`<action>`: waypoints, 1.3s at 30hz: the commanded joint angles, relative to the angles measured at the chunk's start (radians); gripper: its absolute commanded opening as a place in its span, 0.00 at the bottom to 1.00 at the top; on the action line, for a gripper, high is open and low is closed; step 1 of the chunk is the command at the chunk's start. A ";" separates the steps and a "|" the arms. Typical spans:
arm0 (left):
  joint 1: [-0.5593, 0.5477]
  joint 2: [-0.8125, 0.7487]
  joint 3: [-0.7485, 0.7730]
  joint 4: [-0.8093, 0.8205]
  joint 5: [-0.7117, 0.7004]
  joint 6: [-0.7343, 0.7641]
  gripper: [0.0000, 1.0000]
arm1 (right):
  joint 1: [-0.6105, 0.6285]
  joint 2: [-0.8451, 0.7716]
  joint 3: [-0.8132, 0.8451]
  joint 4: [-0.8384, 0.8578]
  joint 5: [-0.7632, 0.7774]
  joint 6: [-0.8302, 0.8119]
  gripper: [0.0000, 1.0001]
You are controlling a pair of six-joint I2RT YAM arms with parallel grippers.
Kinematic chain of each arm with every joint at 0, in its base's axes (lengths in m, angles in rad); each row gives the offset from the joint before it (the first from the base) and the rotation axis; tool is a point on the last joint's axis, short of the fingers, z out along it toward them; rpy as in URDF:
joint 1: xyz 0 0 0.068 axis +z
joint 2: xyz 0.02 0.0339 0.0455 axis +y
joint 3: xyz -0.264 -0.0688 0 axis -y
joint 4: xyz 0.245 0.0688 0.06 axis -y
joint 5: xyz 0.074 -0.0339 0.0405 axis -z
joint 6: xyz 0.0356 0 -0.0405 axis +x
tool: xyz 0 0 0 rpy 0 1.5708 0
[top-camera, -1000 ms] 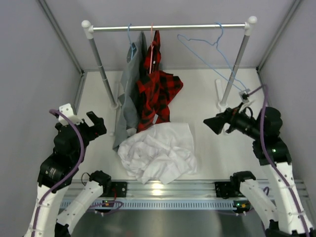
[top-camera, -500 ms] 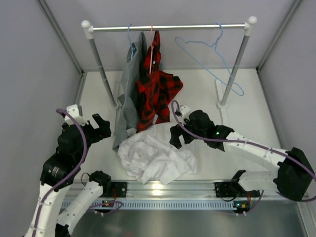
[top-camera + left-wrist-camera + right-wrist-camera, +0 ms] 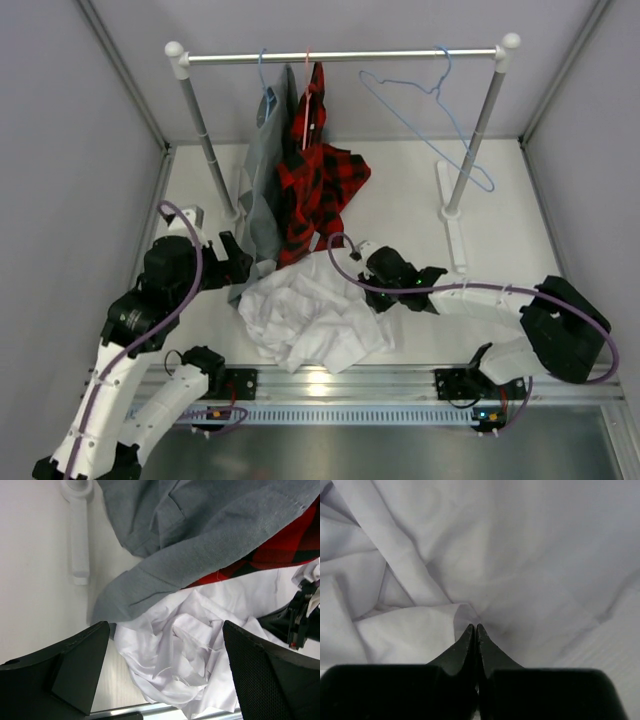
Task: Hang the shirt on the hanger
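Shirt [image 3: 310,315] is a crumpled white heap at the near edge of the table [image 3: 400,200], about mid-width, collar not distinguishable.

Right gripper [image 3: 368,292] is down on the shirt's right side, arm stretched low across the table from the near right corner. In the wrist view the right gripper [image 3: 475,628] has its jaws pinched fully together with a fold of the shirt [image 3: 520,555] tenting up into the tips. That reads as a grip on the fabric, though only a thin pinch.

Left gripper [image 3: 232,268] hangs just off the shirt's left edge. Its own camera shows the left gripper [image 3: 165,680] spread wide with nothing between the fingers [image 3: 75,670], looking down at the shirt [image 3: 185,655].

Just past that, the grey shirt [image 3: 262,190] trails onto the table, its hem overlapping the white heap's far left corner [image 3: 210,530]. The plaid shirt [image 3: 320,180] hangs beside it, its lower end touching the heap's far edge. Both hang from the left half of the rail [image 3: 340,56].

Hanger [image 3: 437,92] is light blue wire, bare, hooked on the right end of the rail and tilted, its low corner swung beside the right post [image 3: 478,130]. It is well apart from the shirt, at the far side of the table.
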 commanded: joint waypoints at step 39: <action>-0.281 0.087 -0.135 0.137 0.059 -0.136 0.88 | -0.006 -0.088 0.137 0.268 -0.205 -0.045 0.91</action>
